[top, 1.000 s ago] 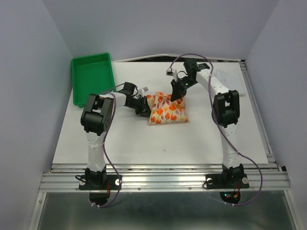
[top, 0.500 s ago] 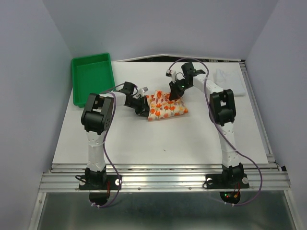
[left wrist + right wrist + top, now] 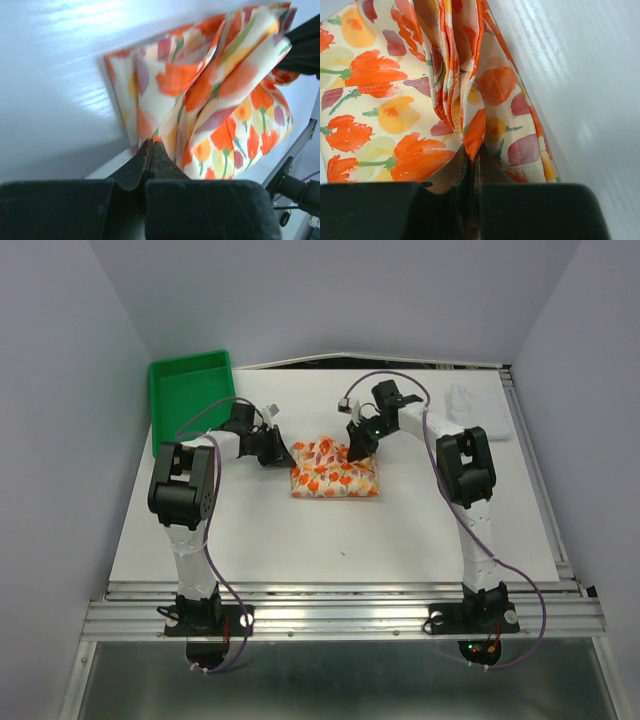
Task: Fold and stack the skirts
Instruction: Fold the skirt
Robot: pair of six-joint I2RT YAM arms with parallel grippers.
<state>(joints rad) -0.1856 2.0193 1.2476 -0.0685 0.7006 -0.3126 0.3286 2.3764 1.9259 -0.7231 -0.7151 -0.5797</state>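
Leftmost, at the upper left of the frame, the green plastic tray [image 3: 190,390] sits on the white counter [image 3: 300,530]. Just right of it, the left tool [image 3: 151,145] is pinched together on one edge of the cream cloth skirt with the orange, red and yellow floral print [image 3: 333,472], which lies in loose folds mid-frame. The right tool [image 3: 472,150] is clamped on a bunched fold in from its right edge. At the upper right lies the plain white cloth skirt [image 3: 480,403], well apart. I judge the floral fold underway; the white skirt and the stacking remain.
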